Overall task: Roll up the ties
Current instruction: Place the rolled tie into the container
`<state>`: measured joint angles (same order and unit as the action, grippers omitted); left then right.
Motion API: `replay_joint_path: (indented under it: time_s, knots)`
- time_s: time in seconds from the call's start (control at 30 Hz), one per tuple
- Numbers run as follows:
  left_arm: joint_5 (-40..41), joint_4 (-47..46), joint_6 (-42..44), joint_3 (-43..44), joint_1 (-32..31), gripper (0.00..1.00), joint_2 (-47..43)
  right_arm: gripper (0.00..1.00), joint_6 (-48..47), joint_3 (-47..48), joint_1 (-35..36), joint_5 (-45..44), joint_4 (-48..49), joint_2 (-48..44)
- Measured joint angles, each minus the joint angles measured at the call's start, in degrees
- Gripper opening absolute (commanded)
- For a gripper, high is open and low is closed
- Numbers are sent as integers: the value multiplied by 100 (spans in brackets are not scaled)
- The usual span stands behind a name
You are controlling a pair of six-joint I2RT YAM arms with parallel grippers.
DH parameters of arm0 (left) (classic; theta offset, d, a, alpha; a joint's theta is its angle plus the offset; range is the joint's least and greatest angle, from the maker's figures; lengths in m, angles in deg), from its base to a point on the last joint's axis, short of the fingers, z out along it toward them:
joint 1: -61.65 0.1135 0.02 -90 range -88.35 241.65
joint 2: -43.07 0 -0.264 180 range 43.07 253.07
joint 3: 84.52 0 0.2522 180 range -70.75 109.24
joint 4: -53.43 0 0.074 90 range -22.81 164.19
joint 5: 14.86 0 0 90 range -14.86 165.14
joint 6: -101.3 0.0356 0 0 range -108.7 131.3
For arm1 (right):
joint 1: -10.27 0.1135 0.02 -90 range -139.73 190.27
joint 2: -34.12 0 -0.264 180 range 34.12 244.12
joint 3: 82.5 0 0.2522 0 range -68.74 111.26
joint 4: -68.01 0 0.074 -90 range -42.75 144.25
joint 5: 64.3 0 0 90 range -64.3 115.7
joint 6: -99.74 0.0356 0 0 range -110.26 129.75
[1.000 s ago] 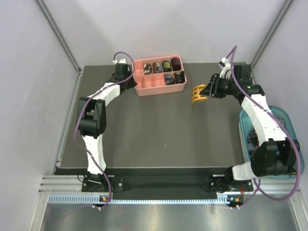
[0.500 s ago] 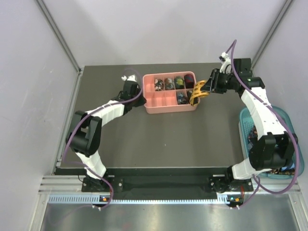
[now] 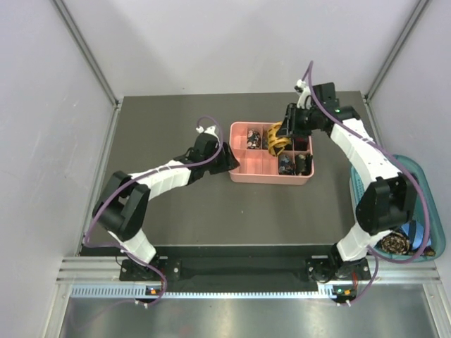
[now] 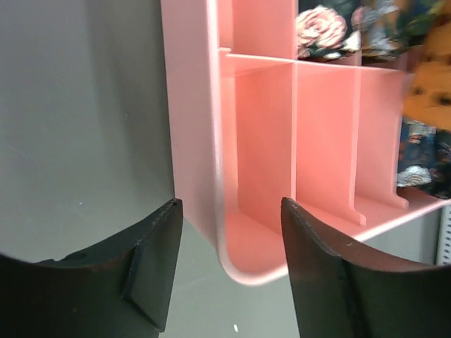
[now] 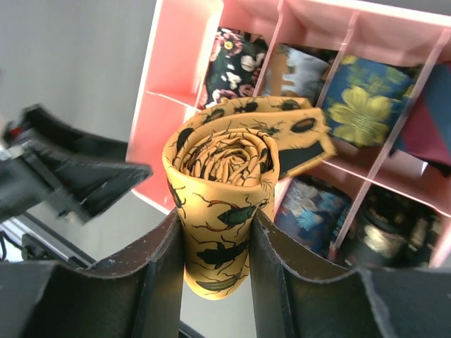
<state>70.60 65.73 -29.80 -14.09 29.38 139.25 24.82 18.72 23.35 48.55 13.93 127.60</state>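
Observation:
A golden-yellow tie (image 5: 225, 162) with dark beetles, rolled into a coil, sits upright between my right gripper's (image 5: 215, 260) fingers, which are shut on it. In the top view this tie (image 3: 275, 139) hangs over the back middle of the pink tray (image 3: 271, 177). Several rolled ties fill the tray's compartments, among them a dark floral one (image 5: 232, 63) and a blue one with yellow flowers (image 5: 363, 98). My left gripper (image 4: 229, 260) is open, its fingers standing either side of the tray's near left corner (image 4: 232, 267) without pressing it. From above, the left gripper (image 3: 230, 160) is at the tray's left end.
A teal basket (image 3: 431, 211) stands at the table's right edge beside the right arm, with more ties (image 3: 394, 243) in it. The tray's left compartments (image 4: 261, 141) hold nothing. Grey walls close in the back and both sides.
The pink tray slid right and nearer with the left gripper, which then opened. The right gripper carried the yellow coil slightly left as the tray slid under it.

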Motion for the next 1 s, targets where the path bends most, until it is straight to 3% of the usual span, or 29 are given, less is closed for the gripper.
replay_joint_path:
  time_s: [0.27,0.53,1.0]
  knots:
    - [0,592,214,13,96,74,-1032,0,339,501,544,-446,70,800]
    - [-264,916,376,-343,522,74,-1952,0,616,1220,857,-859,57,1539]
    - [-649,876,507,-831,664,73,-1563,0,1060,2474,1473,-1283,48,2826]
